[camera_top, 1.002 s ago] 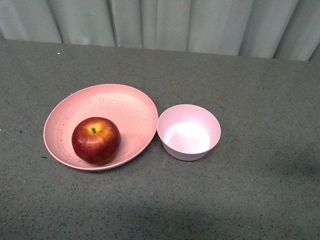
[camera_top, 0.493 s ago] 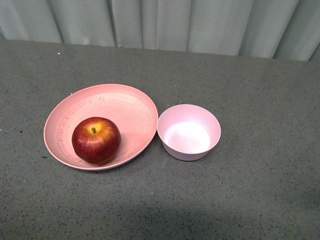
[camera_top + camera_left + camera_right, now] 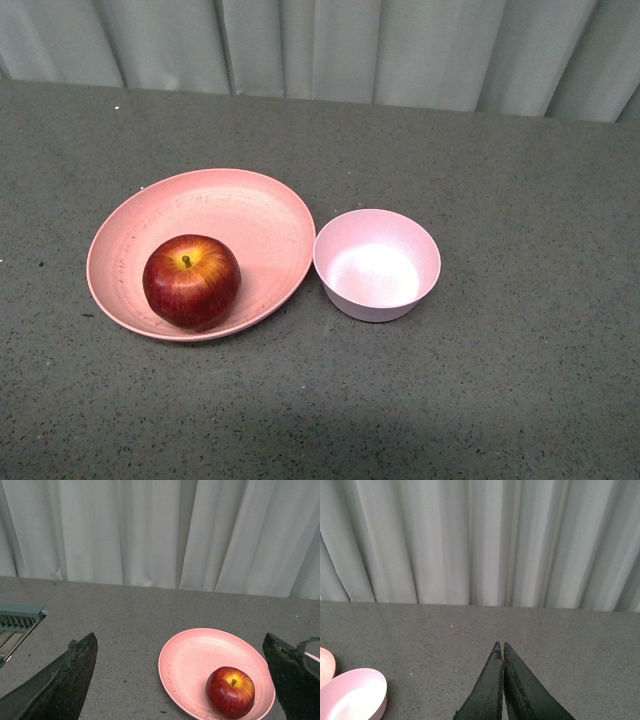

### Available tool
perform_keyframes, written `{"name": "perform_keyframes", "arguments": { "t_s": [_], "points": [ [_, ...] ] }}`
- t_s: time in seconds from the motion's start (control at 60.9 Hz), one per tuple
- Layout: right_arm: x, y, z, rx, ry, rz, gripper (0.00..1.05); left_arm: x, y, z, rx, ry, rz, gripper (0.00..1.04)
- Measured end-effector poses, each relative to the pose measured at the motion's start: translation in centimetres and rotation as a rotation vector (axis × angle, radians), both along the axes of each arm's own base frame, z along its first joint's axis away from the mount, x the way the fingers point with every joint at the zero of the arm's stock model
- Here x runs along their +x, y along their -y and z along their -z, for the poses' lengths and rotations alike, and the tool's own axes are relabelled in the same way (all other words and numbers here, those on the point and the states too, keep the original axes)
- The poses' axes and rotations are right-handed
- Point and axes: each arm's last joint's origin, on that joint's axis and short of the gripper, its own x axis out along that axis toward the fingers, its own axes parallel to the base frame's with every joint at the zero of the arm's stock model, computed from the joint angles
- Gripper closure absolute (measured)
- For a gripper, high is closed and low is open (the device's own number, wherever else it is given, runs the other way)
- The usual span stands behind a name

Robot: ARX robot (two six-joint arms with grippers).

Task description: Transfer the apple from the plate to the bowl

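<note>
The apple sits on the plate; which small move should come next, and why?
Probably lower the open left gripper toward the apple: it lies on the plate with nothing holding it, the bowl is empty, and the right gripper is shut.

In the right wrist view the picture's edge crops the bowl (image 3: 351,692) and leaves only a sliver of plate (image 3: 325,667), while in the front view the apple (image 3: 191,282) hides the plate's floor at 7 o'clock.

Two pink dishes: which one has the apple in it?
The plate, the wide shallow salmon-pink one on the left; the apple sits on it. The smaller, deeper pale bowl beside it is empty.
</note>
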Motion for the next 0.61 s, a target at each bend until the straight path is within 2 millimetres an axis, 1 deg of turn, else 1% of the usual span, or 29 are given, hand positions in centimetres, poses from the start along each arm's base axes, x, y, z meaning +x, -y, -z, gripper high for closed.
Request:
{"name": "perform_keyframes", "arguments": {
  "t_s": [0.608],
  "points": [
    [-1.8,0.0,-0.2,0.000,0.010,0.000,1.04,0.0,0.0,0.0,0.000,0.000,0.000,0.07]
  ]
}}
